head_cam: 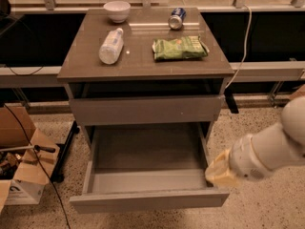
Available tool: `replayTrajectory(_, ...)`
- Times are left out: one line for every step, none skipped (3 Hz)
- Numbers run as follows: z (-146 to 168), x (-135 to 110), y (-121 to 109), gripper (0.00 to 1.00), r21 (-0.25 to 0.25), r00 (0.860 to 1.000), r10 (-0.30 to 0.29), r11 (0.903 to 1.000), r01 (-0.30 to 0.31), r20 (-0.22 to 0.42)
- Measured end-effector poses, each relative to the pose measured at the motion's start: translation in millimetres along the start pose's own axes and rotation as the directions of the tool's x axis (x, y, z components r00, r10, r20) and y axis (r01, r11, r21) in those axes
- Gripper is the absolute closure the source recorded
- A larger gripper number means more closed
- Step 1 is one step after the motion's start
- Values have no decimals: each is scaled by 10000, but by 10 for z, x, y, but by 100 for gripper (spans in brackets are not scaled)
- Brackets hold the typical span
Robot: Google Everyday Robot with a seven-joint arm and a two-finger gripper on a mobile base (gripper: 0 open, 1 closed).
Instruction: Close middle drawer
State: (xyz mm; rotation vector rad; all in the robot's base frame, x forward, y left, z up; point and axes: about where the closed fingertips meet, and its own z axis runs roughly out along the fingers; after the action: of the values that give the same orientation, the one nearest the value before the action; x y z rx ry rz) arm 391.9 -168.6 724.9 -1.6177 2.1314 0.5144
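The middle drawer [143, 152] is pulled far out of the grey cabinet, and its bare grey inside shows. Its flat front [148, 199] is nearest the camera. Above it the taller top front [145, 109] sits nearly flush. The lowest front is hidden beneath the open drawer. My gripper [217, 173], at the end of the white arm coming in from the right, is at the drawer's right front corner, just behind the front panel. It looks close to or touching the right side wall.
On the cabinet top lie a white bowl [116, 10], a plastic bottle [110, 46], a green snack bag [180, 47] and a can [176, 18]. An open cardboard box [21, 168] and a black stand [64, 149] are on the floor to the left. A white cable [244, 42] hangs at the right.
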Motion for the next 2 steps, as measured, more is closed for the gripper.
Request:
replayTrajectory(447,271,73,100,-757,9970,765,9943,-754,122)
replayTrajectory(510,311,52,100,-650,9956,911,9936,-924,-226)
